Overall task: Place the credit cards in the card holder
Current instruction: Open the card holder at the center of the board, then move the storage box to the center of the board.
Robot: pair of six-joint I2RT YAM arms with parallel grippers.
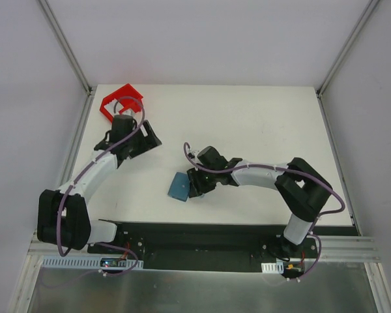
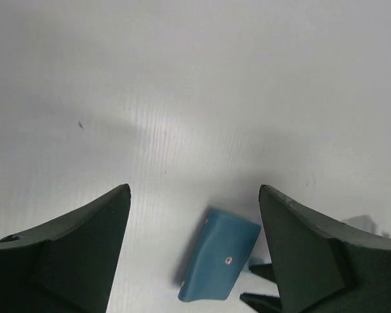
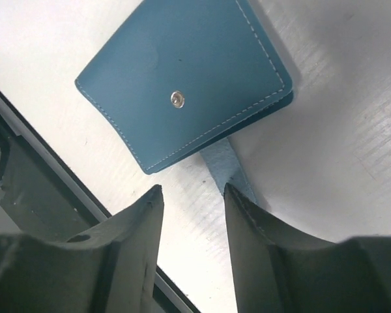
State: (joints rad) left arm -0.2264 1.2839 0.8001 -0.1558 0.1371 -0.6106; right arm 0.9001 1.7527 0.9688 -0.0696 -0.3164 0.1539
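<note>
**Card holder lies closed near the table's front edge, right gripper poised over it**

I start with the white table [image 1: 247, 117], which fills most of my overhead view, with the black base plate [image 1: 195, 235] running along its near edge. The left arm [image 1: 94, 173] reaches up toward the far left corner. The right arm [image 1: 267, 176] bends across to the middle of the near half.

The red bin [image 1: 120, 96] sits at that far left corner, just beyond the left arm's wrist.

The left gripper [image 2: 194, 189] hangs over bare table beside the bin. Its jaws are spread wide and there is nothing between them.

The card holder [image 1: 180, 186] lies flat on the table, folded shut, close to the base plate and well apart from the bin. It is turned at an angle to the table edge, and I see its teal outer face with pale stitching along the border in the right wrist view [image 3: 182, 85].

The right gripper [image 3: 193, 189] hovers just beside the holder's near corner. Its jaws stand a narrow gap apart and grasp nothing.

A lighter blue strap [image 3: 225, 166] pokes out from under the holder's edge and runs up against one finger [image 3: 267, 248].

A small metal snap [image 3: 176, 99] sits on the holder's outer face
</note>
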